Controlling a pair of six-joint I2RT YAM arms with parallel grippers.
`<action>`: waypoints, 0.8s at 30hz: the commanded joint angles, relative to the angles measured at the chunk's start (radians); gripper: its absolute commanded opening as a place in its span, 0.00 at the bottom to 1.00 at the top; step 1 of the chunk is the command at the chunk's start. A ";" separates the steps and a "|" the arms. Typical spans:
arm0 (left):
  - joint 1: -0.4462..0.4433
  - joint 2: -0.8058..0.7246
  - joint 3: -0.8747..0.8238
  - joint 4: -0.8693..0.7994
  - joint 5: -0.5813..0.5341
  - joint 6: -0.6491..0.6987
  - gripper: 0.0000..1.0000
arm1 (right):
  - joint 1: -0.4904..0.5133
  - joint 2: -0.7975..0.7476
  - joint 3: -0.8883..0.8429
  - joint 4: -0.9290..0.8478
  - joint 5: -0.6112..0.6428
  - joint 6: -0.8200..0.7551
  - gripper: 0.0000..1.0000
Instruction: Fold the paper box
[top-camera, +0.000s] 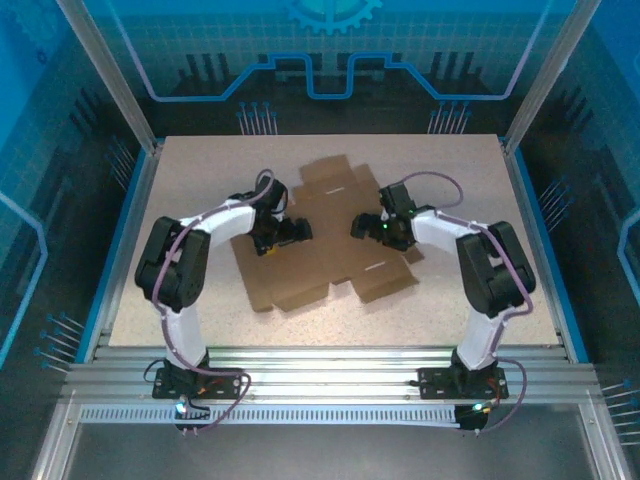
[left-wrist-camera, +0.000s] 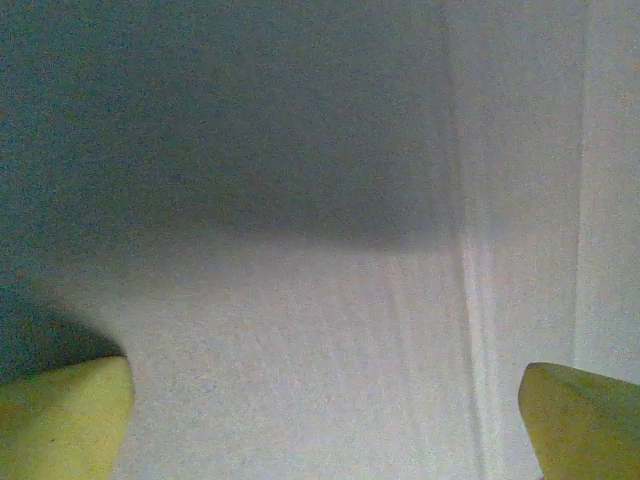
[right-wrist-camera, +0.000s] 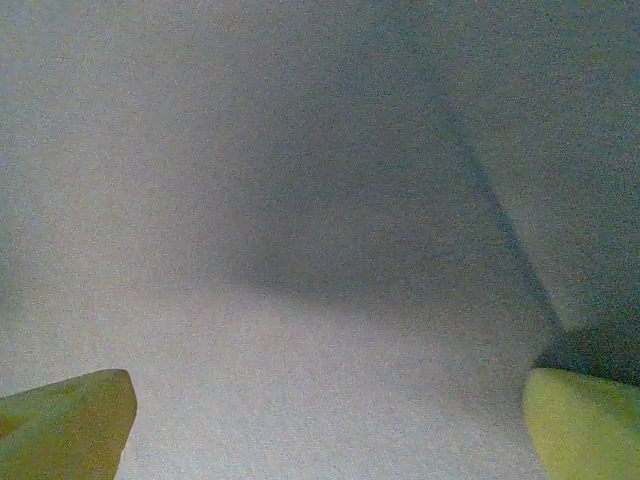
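The paper box (top-camera: 330, 255) lies unfolded and flat in the middle of the table, brown, with flaps spread out and small white slots. My left gripper (top-camera: 298, 232) hovers low over its left half, pointing right. My right gripper (top-camera: 358, 226) hovers over its right half, pointing left, so the two face each other across a short gap. In the left wrist view the yellow fingers (left-wrist-camera: 70, 420) stand wide apart over the paper box's surface (left-wrist-camera: 300, 330), near a crease (left-wrist-camera: 470, 300). In the right wrist view the fingers (right-wrist-camera: 585, 425) are spread too, with the box panel (right-wrist-camera: 300, 350) close beneath.
The speckled table (top-camera: 180, 180) has bare room around the box on every side. Aluminium rails (top-camera: 330, 365) run along the near edge by the arm bases. Blue enclosure walls and metal posts (top-camera: 110, 80) surround the table.
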 joint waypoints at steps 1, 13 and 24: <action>-0.086 -0.075 -0.105 0.103 0.137 -0.128 0.99 | 0.013 0.102 0.128 -0.012 -0.075 -0.036 1.00; -0.100 -0.280 -0.054 0.002 0.035 0.050 0.99 | 0.050 -0.146 0.060 -0.064 -0.139 -0.096 1.00; -0.069 -0.253 -0.057 -0.063 -0.038 0.180 0.99 | 0.144 -0.410 -0.201 -0.102 -0.022 -0.051 1.00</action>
